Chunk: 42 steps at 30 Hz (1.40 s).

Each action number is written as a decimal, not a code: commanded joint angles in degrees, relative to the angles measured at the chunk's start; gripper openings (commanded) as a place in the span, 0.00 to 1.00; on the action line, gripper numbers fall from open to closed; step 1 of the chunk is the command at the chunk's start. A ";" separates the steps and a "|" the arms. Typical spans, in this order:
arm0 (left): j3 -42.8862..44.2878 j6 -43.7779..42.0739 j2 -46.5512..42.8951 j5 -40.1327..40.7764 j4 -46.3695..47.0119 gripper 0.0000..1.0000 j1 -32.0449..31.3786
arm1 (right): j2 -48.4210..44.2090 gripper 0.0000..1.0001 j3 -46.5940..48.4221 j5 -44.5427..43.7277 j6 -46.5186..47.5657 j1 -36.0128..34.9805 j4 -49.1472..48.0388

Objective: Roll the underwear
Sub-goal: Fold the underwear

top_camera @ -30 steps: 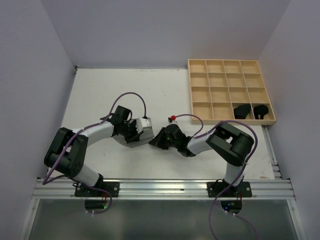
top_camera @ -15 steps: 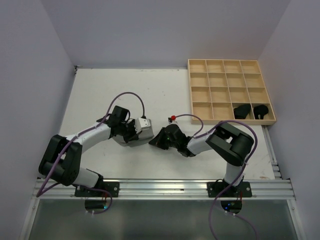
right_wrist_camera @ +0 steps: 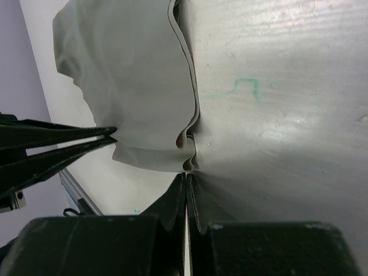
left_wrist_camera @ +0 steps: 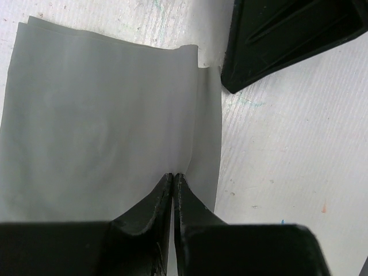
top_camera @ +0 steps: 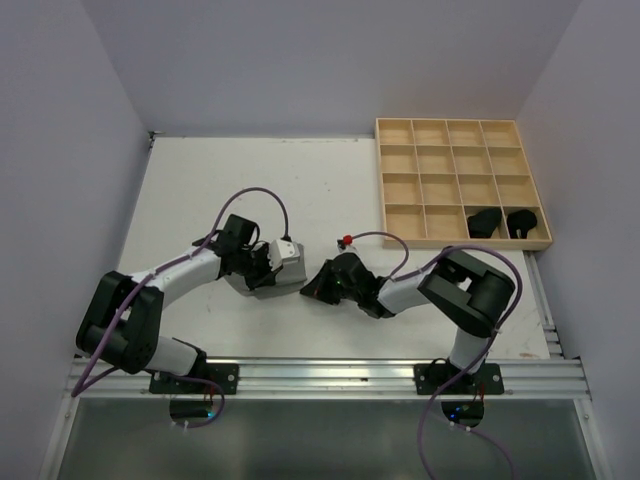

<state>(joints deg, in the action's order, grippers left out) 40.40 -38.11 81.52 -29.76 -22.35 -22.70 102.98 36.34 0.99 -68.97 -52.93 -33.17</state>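
Left tool point(left_wrist_camera: 173, 179), nearly closed, pinches the grey underwear point(left_wrist_camera: 98, 115) at its 6 o'clock edge. Right tool point(right_wrist_camera: 186, 175) is closed against a fold; any grip there is hidden.

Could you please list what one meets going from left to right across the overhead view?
The left arm's elbow → grey underwear → right tool → first black underwear in the tray → second black underwear in its corner compartment.

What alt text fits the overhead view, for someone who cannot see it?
Two robot arms meet mid-table, left hand and right hand shut at the edges of grey underwear. A wooden grid tray at far right holds two black bundles.
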 commanded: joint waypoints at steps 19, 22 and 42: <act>0.12 -1.71 0.75 -3.02 -1.73 0.21 -0.50 | -10.60 0.00 -4.26 -2.75 2.96 -1.13 6.36; -0.68 -1.97 0.49 -2.50 -1.38 0.24 -0.50 | -11.13 0.00 -4.43 -3.36 2.96 -1.13 6.54; -1.03 -2.41 -0.48 -0.74 -1.11 0.00 -0.59 | -10.17 0.00 -4.43 -2.75 2.17 -1.04 6.27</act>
<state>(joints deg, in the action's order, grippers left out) 39.42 -39.66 83.44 -30.13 -23.31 -22.70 94.32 31.57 -0.14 -66.87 -53.74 -26.70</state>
